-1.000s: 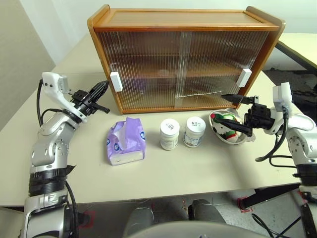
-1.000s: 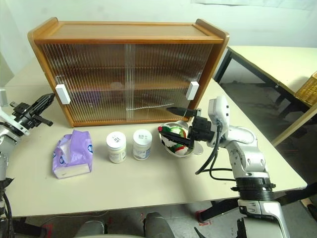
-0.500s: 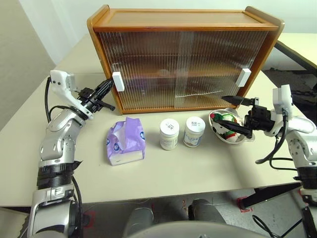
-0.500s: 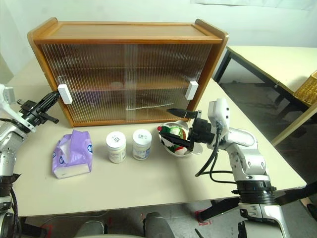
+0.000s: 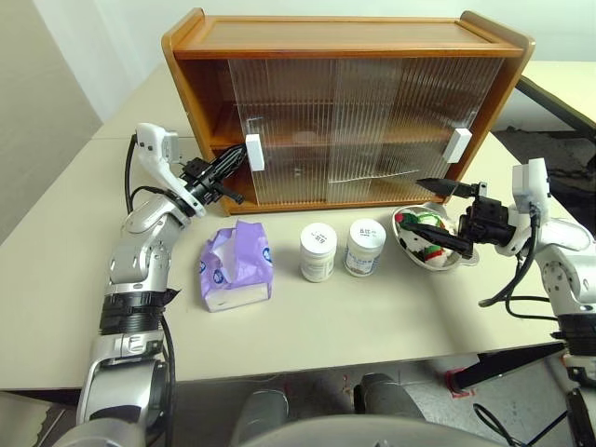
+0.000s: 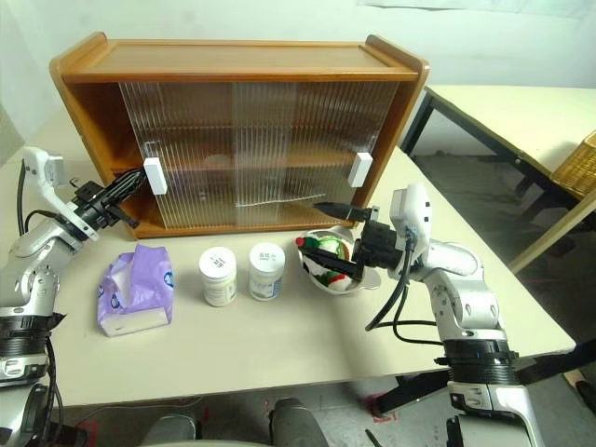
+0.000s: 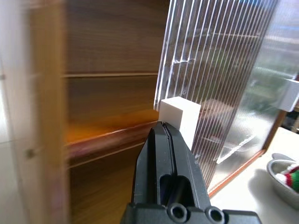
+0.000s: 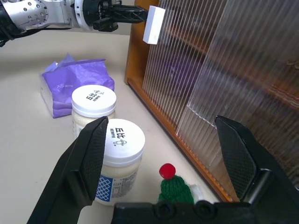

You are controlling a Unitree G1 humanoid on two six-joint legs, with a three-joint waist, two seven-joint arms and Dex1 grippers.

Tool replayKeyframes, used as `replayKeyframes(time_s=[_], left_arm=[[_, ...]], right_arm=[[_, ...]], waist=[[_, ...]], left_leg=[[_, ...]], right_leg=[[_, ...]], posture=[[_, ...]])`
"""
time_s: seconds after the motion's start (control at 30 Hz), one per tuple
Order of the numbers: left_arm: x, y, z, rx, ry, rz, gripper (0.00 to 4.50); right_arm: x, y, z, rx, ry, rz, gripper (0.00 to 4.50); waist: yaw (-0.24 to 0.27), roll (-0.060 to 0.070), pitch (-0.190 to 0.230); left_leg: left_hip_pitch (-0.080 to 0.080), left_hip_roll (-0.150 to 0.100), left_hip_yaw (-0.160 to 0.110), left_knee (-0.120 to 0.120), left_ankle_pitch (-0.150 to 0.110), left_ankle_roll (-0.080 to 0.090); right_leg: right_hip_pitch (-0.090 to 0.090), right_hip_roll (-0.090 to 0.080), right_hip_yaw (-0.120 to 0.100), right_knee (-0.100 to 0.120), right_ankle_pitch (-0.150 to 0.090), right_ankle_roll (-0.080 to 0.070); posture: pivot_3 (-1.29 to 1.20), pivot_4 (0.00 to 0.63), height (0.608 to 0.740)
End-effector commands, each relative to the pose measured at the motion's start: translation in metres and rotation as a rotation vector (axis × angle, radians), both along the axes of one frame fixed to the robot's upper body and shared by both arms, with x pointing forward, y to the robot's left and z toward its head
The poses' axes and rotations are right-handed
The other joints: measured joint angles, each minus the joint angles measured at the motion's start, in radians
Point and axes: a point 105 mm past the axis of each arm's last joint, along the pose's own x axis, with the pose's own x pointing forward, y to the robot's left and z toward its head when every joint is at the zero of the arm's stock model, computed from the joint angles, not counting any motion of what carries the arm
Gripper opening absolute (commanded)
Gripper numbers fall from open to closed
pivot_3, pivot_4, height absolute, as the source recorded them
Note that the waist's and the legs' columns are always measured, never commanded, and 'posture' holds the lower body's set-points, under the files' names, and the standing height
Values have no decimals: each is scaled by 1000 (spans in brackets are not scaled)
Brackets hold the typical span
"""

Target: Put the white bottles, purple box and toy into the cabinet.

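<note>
Two bottles: white bottles (image 5: 318,251) and (image 5: 365,246) upright mid-bench, side by side, near 6 o'clock of cabinet (image 5: 345,56).
Purple box: purple box (image 5: 237,265) on bench (image 5: 307,326), 9 o'clock of bottles, not yet moved.
Toy: toy (image 5: 426,235) lying in metal bowl (image 5: 445,263), 3 o'clock of bottles.
Left hand: left hand (image 5: 231,164) pressed together, tip against white handle (image 5: 253,152) of left sliding door (image 5: 289,130); door partly slid toward 3 o'clock, gap open at left end.
Right hand: right hand (image 5: 436,211) spread wide, empty, hovering over bowl.
Risk, slip: closed tip only pushing handle edge, likely to ride off and stall door.
Risk, narrow gap: opening may be too tight for purple box.
Risk, right side: spread fingers close to bowl, could nudge it.
</note>
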Motion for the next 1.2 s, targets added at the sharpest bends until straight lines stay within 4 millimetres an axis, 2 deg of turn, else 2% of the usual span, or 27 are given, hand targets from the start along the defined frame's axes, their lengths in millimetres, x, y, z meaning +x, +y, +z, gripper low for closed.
replayKeyframes(time_s=[0.03,0.5,0.73,0.97,1.2], left_arm=[[5,-12,-1,21,0,-39,38],[11,-53,1,36,-10,-186,38],[15,-64,3,42,-15,-224,38],[17,-80,7,38,-26,-271,38],[17,-86,7,30,-28,-283,38]], right_arm=[[-2,0,2,-10,-16,-6,4500],[-4,-3,1,-10,-17,-22,4500],[-4,-3,1,-12,-18,-24,4500],[-4,-3,-2,-12,-16,-28,4500],[-3,-3,-3,-13,-14,-30,4500]], waist=[[-1,0,0],[-10,0,0],[-18,0,0],[-22,0,0],[-23,0,0]], left_leg=[[0,0,0,0,0,0],[-4,0,0,7,-1,2],[-5,0,0,11,-2,4],[-5,0,0,13,-3,5],[-6,0,0,13,-4,7]], right_leg=[[0,0,0,0,0,0],[0,0,0,-1,3,6],[0,0,0,-1,3,14],[0,0,0,-2,3,14],[0,0,1,-2,2,17]], posture=[[-156,0,740],[-175,0,740],[-178,0,740],[-183,0,740],[-181,0,740]])
